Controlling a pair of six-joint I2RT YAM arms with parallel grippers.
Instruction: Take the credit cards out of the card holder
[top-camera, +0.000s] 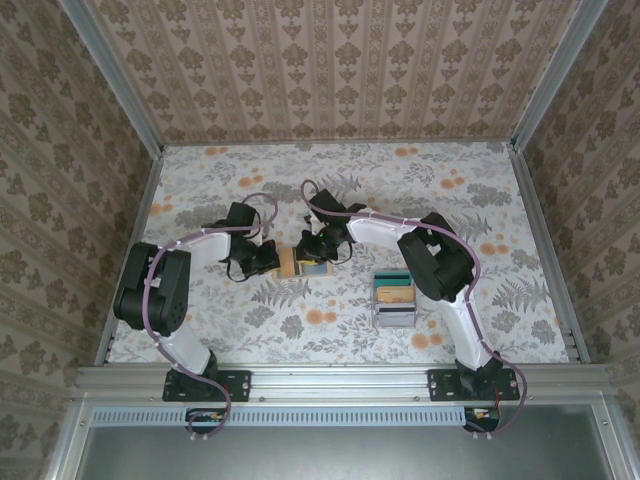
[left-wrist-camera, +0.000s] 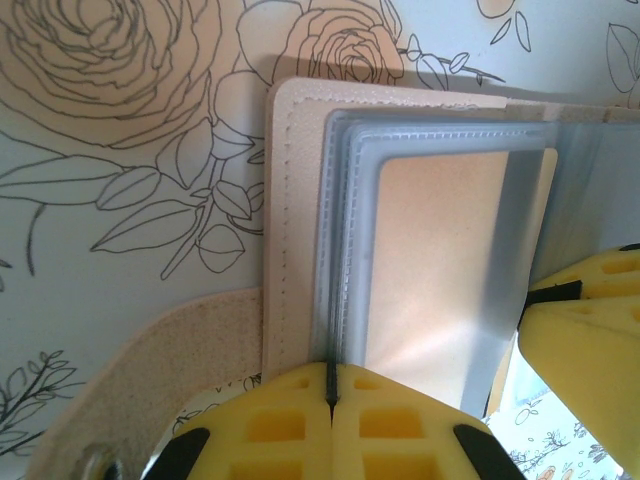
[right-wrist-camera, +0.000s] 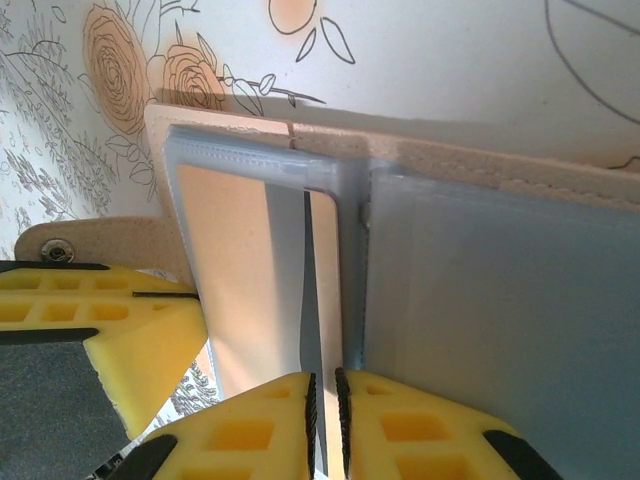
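A: So, where is the card?

B: The yellow card (left-wrist-camera: 450, 270) lies flat inside a clear sleeve of the card holder (left-wrist-camera: 295, 220). The holder is spread open, lining up, at the middle of the table (top-camera: 450, 200), between the two arms.

A: Which way does it run?

B: In the right wrist view its long edges point straight at the right gripper (right-wrist-camera: 325, 410). I'd judge that a pull along that line, back toward that wrist, is what would slide it free.

A: And that gripper's fingers?

B: They sit at the near edge of the sleeve, close to the fold, with only a thin slit between them. Something thin runs into the slit, but I cannot tell whether it is the card or the sleeve, or whether it is gripped at all.

A: The other one?

B: The left gripper (left-wrist-camera: 330, 400) meets the holder from the side, roughly square to the right one. Its fingers are pressed together at the holder's edge, just beside the tan strap (left-wrist-camera: 160, 370), and it looks to be pinning the holder down.

A: Which arm is nearer?

B: Both are at the holder, but only the right one is lined up with the card. The clear box (top-camera: 393, 300) stands apart, on the right arm's side.
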